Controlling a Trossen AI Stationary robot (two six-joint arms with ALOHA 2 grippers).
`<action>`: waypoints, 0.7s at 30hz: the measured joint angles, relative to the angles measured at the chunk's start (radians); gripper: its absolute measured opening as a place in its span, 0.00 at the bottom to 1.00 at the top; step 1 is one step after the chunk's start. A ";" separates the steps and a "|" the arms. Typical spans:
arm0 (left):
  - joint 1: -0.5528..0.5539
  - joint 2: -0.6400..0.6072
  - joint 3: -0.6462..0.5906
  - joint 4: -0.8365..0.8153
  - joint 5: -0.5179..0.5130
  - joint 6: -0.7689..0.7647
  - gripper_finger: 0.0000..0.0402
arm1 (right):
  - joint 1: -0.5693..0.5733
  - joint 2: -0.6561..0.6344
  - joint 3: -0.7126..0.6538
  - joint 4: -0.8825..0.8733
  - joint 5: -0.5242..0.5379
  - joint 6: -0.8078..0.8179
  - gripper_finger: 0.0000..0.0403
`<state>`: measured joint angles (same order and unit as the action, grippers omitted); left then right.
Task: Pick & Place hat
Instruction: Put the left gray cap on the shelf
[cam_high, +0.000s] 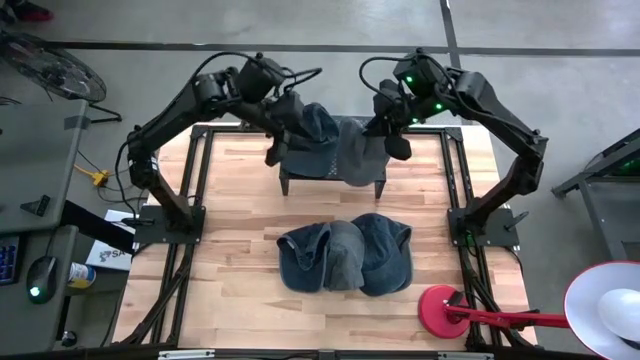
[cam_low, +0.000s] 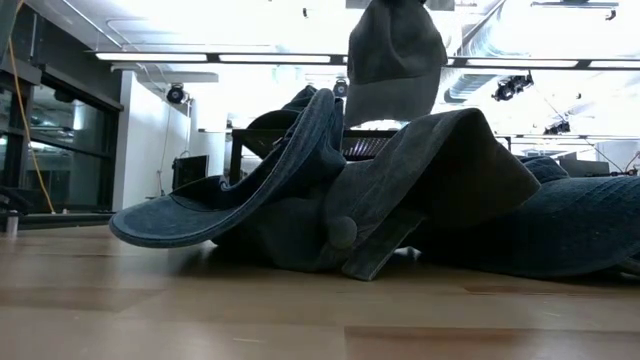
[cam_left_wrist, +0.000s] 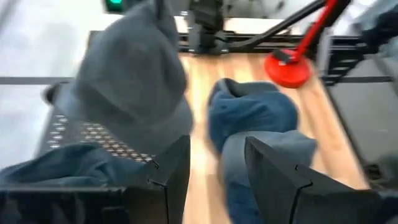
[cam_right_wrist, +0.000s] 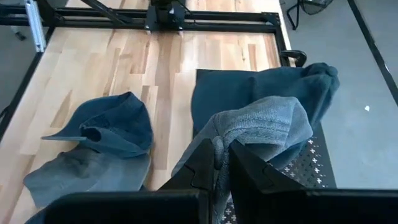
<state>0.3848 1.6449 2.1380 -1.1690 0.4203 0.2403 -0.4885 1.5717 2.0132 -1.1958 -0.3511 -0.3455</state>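
Right gripper (cam_right_wrist: 216, 163) lifts a grey knitted hat (cam_right_wrist: 261, 127) over the black perforated metal rack (cam_high: 330, 172).

Its fingers are pinched together on the hat's fabric, which hangs below them above the rack's near side. The left gripper (cam_left_wrist: 211, 165) hovers beside it, fingers apart and empty. A heap of blue denim hats (cam_high: 345, 255) lies on the wooden table (cam_high: 240, 215).

grey concrete floor (cam_high: 330, 25), bright ceiling strip lights (cam_low: 215, 58)
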 joint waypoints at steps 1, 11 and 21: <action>0.018 0.001 -0.008 0.000 0.035 0.002 0.37 | -0.008 0.004 0.000 0.003 0.000 0.000 0.04; 0.067 0.001 -0.091 0.044 0.115 0.028 0.37 | -0.073 0.071 0.000 0.005 -0.003 -0.018 0.04; 0.067 0.002 -0.094 0.089 0.112 0.027 0.37 | -0.109 0.126 0.000 0.038 0.007 -0.051 0.04</action>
<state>0.4519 1.6466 2.0441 -1.0798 0.5327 0.2672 -0.5976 1.6981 2.0132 -1.1580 -0.3443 -0.3961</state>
